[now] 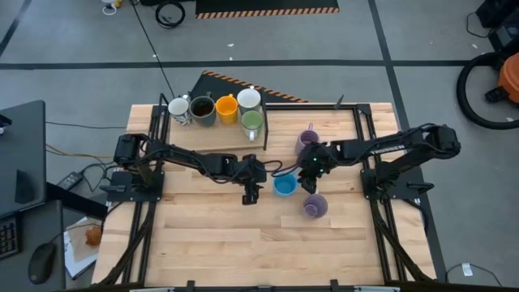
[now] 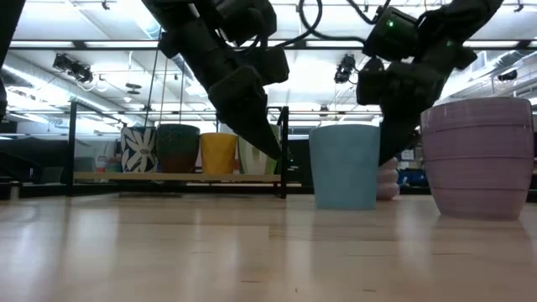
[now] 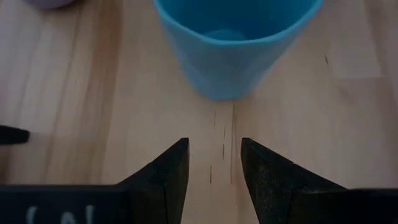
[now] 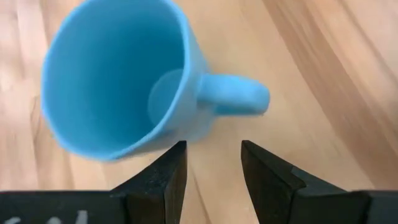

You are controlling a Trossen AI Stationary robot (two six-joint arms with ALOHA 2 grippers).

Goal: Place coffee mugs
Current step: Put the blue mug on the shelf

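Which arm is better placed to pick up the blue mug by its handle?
Right, probably. The right gripper is open with the blue mug handle just ahead of its fingers. The left gripper faces only the mug's plain wall.

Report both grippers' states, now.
Left gripper: open, empty, just short of the blue mug.
Right gripper: open, empty, by the same mug's handle.

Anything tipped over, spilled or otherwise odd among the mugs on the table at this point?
Nothing stands out. The blue mug stands upright mid-table between the left claw and right claw, both open and apart from it. Both lavender mugs stand upright; the others sit upright in a row at the far edge.
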